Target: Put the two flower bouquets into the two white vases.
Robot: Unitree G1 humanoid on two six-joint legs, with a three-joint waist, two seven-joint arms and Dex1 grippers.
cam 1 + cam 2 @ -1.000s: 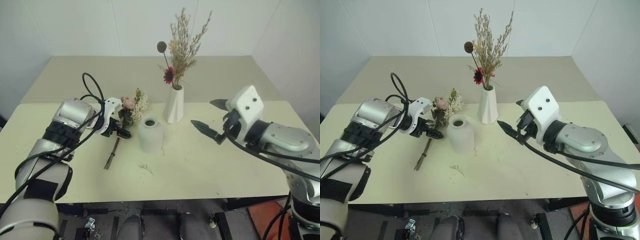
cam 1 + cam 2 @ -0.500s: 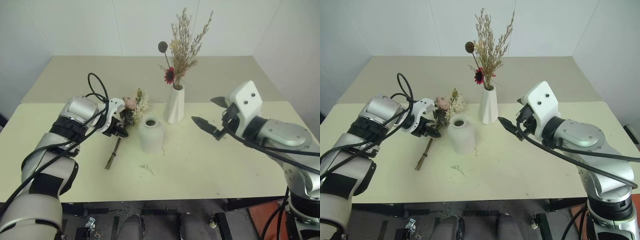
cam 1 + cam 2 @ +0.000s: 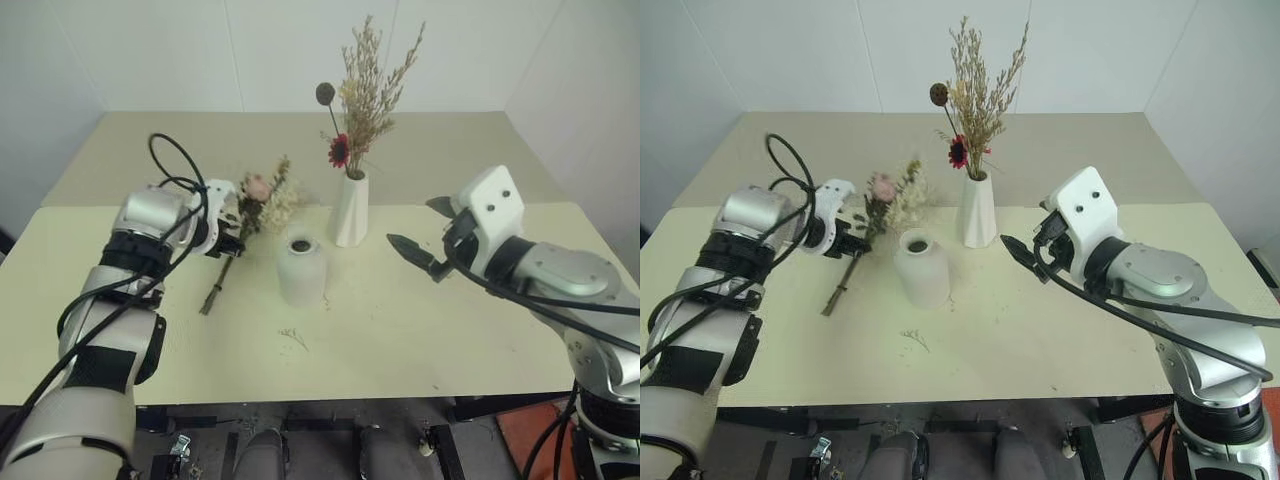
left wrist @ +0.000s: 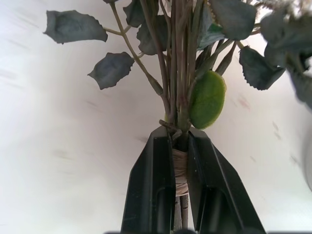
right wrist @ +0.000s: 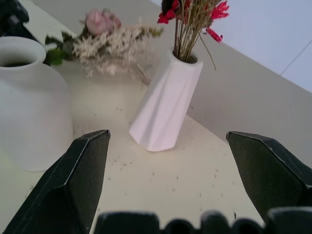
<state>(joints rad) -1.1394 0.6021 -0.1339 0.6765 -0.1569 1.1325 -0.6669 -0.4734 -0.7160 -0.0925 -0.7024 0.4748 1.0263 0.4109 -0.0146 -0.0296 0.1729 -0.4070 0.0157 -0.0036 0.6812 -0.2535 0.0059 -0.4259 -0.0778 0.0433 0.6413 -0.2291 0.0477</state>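
Clamping the bound stems of the rose bouquet (image 3: 262, 197), the left gripper (image 3: 228, 240) holds them at the twine wrap, as the left wrist view shows with both black fingers (image 4: 151, 190) pressed against the bundle. From this grip the bouquet's long axis runs on a slant: flower head up and toward the far side, bare stem ends (image 3: 212, 298) down toward the near left, at or just above the desk (image 3: 400, 330). The squat vase (image 3: 301, 268) stands on the desk to the right of the left gripper, near but apart from it, with its wide mouth facing up and empty. The coming move therefore likely requires the stem ends to be swung rightward and tipped down until the axis stands roughly upright over that mouth. The left arm is the nearer one to this vase. The tall vase (image 3: 350, 208), behind and to the right, already carries the dried-grass bouquet (image 3: 366, 95). The right gripper (image 3: 415, 232) hovers released, jaws wide apart, holding nothing, well to the right of both vases.
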